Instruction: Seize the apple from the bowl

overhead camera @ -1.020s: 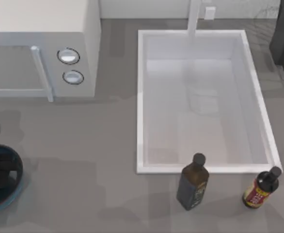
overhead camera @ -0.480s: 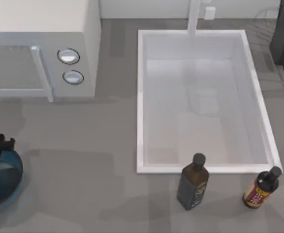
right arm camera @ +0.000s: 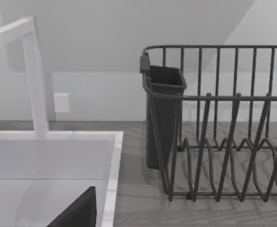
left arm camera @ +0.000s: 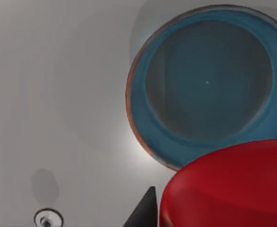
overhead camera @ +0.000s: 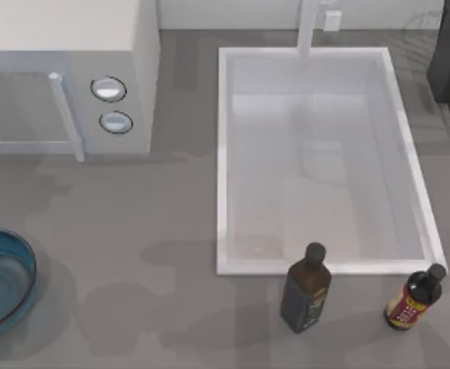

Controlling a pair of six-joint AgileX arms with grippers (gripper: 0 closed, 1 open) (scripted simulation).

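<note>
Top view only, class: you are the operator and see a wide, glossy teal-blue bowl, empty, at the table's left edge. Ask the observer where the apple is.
Observer: The small glossy red apple hangs close under the left wrist camera, in the left tool.
Operator: Above the bowl?
Observer: Yes; from that wrist the teal-blue bowl lies below, the apple covering part of its rim.
Operator: The right arm?
Observer: Its wrist faces a dark wire dish rack beside the white sink.
</note>
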